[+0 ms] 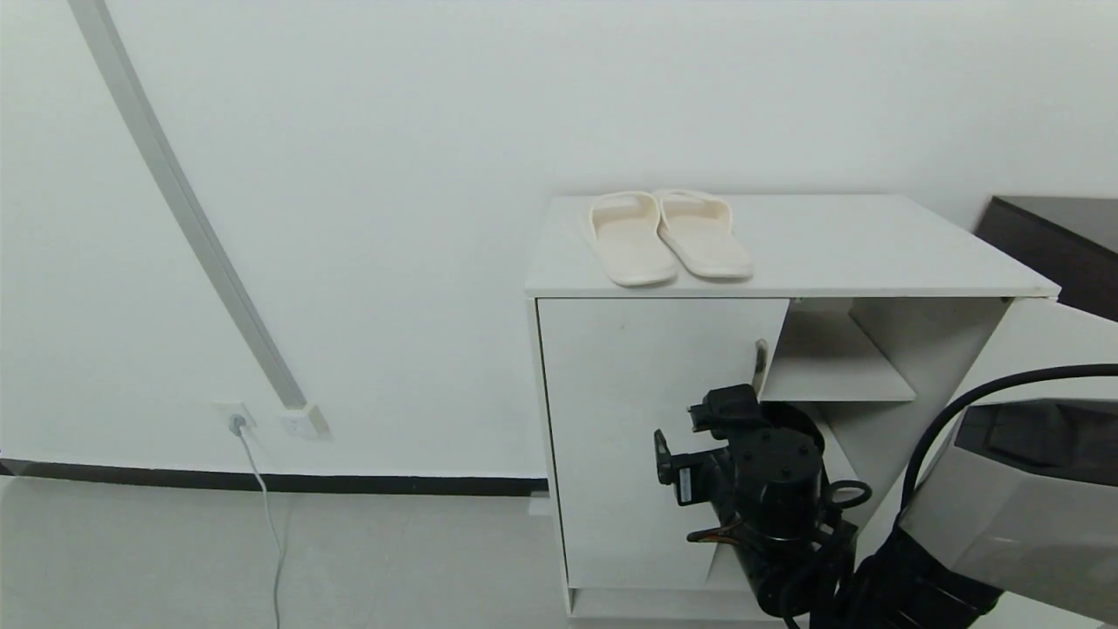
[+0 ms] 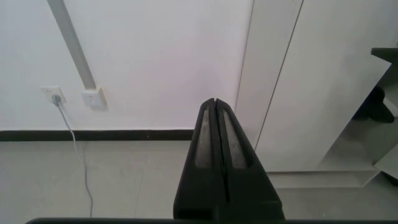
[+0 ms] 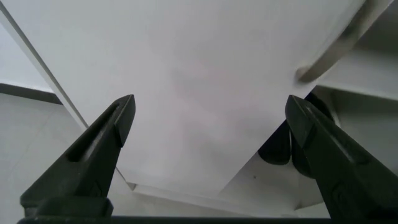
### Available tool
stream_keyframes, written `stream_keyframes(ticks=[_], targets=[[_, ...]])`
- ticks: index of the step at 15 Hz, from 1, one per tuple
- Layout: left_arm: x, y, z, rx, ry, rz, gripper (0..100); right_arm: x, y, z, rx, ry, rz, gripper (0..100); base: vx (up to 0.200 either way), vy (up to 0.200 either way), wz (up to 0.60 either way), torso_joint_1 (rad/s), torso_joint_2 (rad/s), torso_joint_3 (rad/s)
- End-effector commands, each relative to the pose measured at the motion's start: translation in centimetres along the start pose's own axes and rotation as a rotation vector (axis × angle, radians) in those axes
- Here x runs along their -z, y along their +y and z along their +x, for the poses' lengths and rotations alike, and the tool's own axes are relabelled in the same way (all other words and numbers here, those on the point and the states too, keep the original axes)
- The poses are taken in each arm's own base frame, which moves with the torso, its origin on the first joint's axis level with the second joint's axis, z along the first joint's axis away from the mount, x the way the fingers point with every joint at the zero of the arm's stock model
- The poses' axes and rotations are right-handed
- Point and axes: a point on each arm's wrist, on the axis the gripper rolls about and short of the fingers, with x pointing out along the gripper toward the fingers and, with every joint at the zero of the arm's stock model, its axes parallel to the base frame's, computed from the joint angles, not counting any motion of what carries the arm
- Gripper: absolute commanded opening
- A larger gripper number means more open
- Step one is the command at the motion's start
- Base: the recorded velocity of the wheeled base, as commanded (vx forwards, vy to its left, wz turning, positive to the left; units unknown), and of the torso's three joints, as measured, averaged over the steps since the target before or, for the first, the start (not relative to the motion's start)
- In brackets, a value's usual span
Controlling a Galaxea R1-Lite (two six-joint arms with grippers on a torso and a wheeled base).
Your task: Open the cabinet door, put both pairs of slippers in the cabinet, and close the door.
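The right gripper [image 3: 211, 106], jaws spread wide, faced the cabinet's [image 1: 873, 245] shut left door [image 1: 646, 419] near its handle [image 1: 760, 360]. The left gripper [image 2: 214, 104], jaws pressed together on nothing, hung idle off the cabinet's left side. Pale slippers [image 1: 668, 234] lay on the cabinet top, unstowed; a dark shape [image 3: 275, 144] inside may be the other pair.

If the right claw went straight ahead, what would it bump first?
Most likely the closed cabinet door, which lies straight ahead between the tips of the open right claw. The door handle sits off to one side. Distance is unclear.
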Motion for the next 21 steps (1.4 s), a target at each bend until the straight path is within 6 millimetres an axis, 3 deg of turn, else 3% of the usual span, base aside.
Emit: stream_keyframes(ticks=[1,9,21], targets=[[0.0,0.0,0.0,-0.001,0.001,-0.001,0,0.0,0.0,0.0,0.001,-0.001,0.001,100,0.0,0.0,0.0,0.193,-0.51,-0.32],[0.0,0.0,0.0,0.001,0.001,0.007,0,1.0,0.3,0.2,-0.003,0.021,-0.017,100,0.0,0.0,0.0,0.22,-0.53,-0.322],[0.0,0.0,0.0,0.004,0.001,0.009,0,0.1,0.4,0.0,-0.039,0.002,-0.002,100,0.0,0.0,0.0,0.216,-0.49,-0.272]])
